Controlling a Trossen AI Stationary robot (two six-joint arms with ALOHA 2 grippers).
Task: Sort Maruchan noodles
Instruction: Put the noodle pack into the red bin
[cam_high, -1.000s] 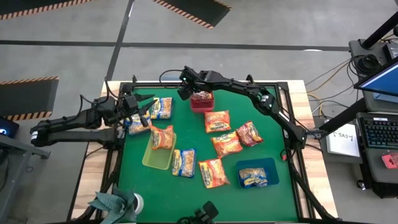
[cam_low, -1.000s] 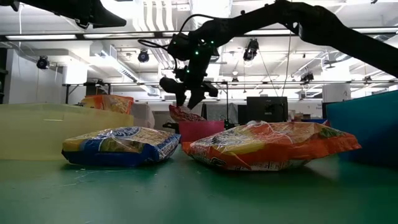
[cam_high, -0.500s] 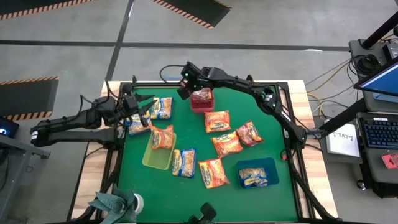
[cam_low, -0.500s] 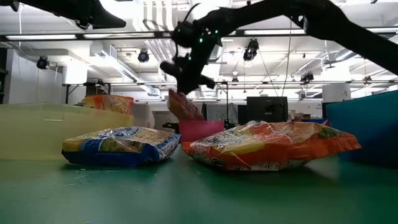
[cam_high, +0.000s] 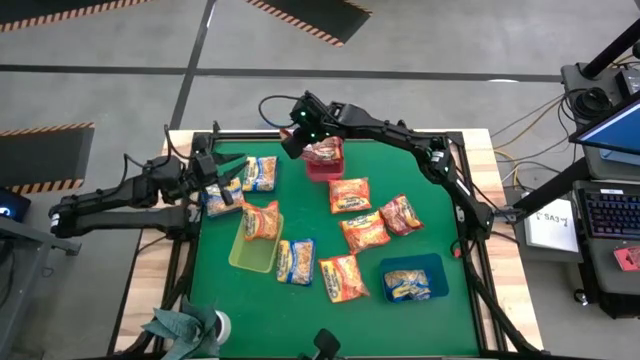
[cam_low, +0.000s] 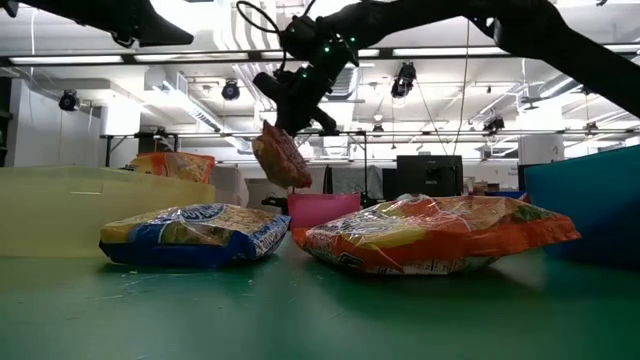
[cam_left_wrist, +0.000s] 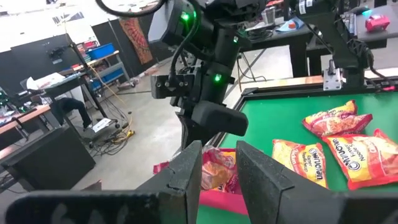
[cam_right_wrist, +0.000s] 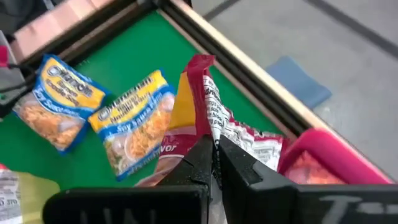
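We see the right gripper (cam_low: 300, 112) at about twelve o'clock on the green table (cam_high: 300, 300), its fingers pinched tight on the crimped top edge of a dark red noodle packet (cam_low: 281, 156), which dangles above the red tray (cam_low: 323, 209). We judge the packet light, crinkly and slick, with a brittle noodle block inside; the flat seam is the sound place to hold (a squeeze on the body could crack it). It hangs tilted, so we expect it to swing. The other noodle packets (cam_high: 349, 195) lie scattered from ten o'clock through the centre to five o'clock. The left gripper (cam_high: 222, 184) waits at nine o'clock, fingers a little apart, holding nothing we can see. What else lies in the red tray is largely hidden from us.
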